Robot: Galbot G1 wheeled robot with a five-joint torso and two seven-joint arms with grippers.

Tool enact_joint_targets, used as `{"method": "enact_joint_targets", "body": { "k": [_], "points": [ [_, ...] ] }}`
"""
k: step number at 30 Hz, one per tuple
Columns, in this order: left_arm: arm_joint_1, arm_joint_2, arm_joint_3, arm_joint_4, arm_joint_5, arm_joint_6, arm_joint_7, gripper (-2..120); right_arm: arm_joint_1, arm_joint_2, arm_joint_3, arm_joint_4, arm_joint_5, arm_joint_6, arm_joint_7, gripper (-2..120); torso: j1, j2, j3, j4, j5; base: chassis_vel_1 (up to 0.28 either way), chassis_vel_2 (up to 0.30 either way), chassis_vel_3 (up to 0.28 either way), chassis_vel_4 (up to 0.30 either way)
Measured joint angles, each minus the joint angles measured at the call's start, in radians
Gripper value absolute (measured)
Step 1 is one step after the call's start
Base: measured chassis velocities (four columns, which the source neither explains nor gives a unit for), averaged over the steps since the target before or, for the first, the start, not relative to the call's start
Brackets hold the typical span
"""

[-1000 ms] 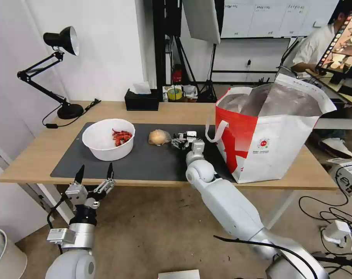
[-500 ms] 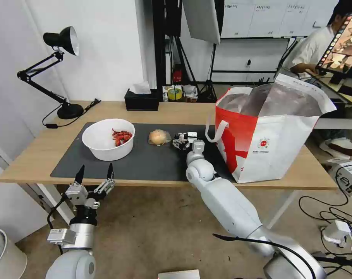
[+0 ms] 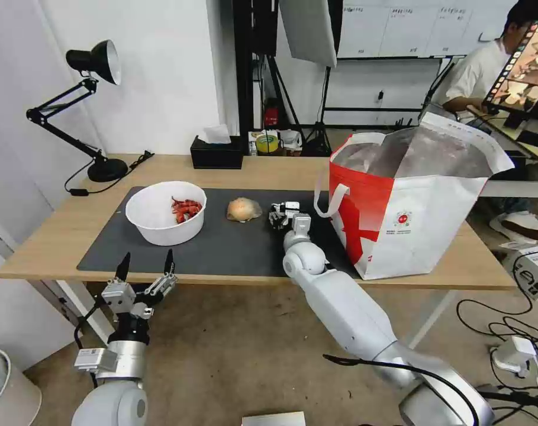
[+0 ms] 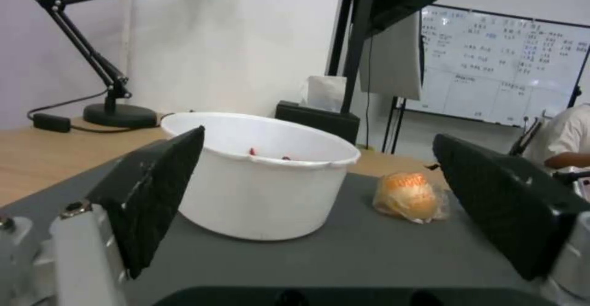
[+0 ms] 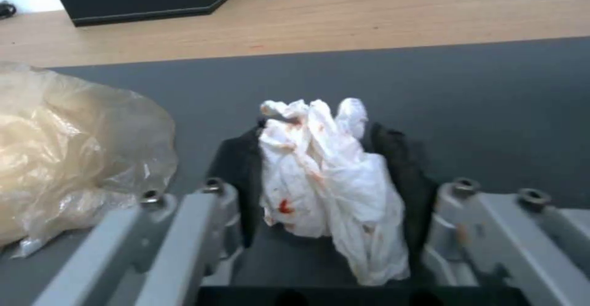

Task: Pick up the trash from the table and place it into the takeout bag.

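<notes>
My right gripper (image 3: 279,214) rests low on the dark mat (image 3: 233,251) of the table (image 3: 50,236), just right of the bun. It is closing on a crumpled white tissue (image 5: 326,181) with red stains, lying between the black pads (image 5: 237,177). The wrapped beige bun (image 3: 243,209) lies close beside it, apart from the fingers. A white bowl (image 3: 162,220) with red shells sits left on the mat. The red-and-white takeout bag (image 3: 411,207) stands open at the table's right. My left gripper (image 3: 145,267) hangs open just in front of the table's front edge, facing the bowl (image 4: 264,181).
A black tissue box (image 3: 216,152) and a black desk lamp (image 3: 97,118) stand along the table's back edge. The bag's white handle (image 3: 331,201) hangs near my right wrist. Cables and a power strip lie on the floor at the right.
The right gripper's fingers have drawn closer together beside the bun. The left arm has stayed where it was.
</notes>
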Motion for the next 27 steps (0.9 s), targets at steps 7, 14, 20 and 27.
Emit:
{"method": "enact_joint_targets", "body": {
  "k": [7,14,20,27],
  "points": [
    [-0.005,-0.001,0.002,0.006,0.000,0.000,0.000,100,0.000,0.002,0.005,-0.004,0.000,-0.001,-0.003,13,0.000,0.000,0.000,0.0000,0.0000,0.000,0.000,0.000,0.000],
    [-0.006,-0.001,0.003,0.009,0.000,-0.001,0.000,100,0.001,0.002,0.007,-0.006,0.000,-0.001,-0.004,0,0.000,0.000,0.000,0.0000,0.0000,0.000,0.000,0.000,0.000],
    [-0.006,-0.001,0.003,0.009,0.000,-0.001,-0.001,100,-0.003,-0.002,0.005,0.000,-0.001,-0.001,-0.006,0,0.000,0.000,0.000,0.0000,0.0000,0.000,0.000,0.000,0.000],
    [-0.001,0.000,0.002,0.003,-0.001,-0.001,-0.001,100,-0.028,-0.038,-0.028,0.079,-0.005,0.001,-0.050,0,0.000,0.000,0.000,0.0000,0.0001,0.000,0.000,0.000,0.000]
  ]
}}
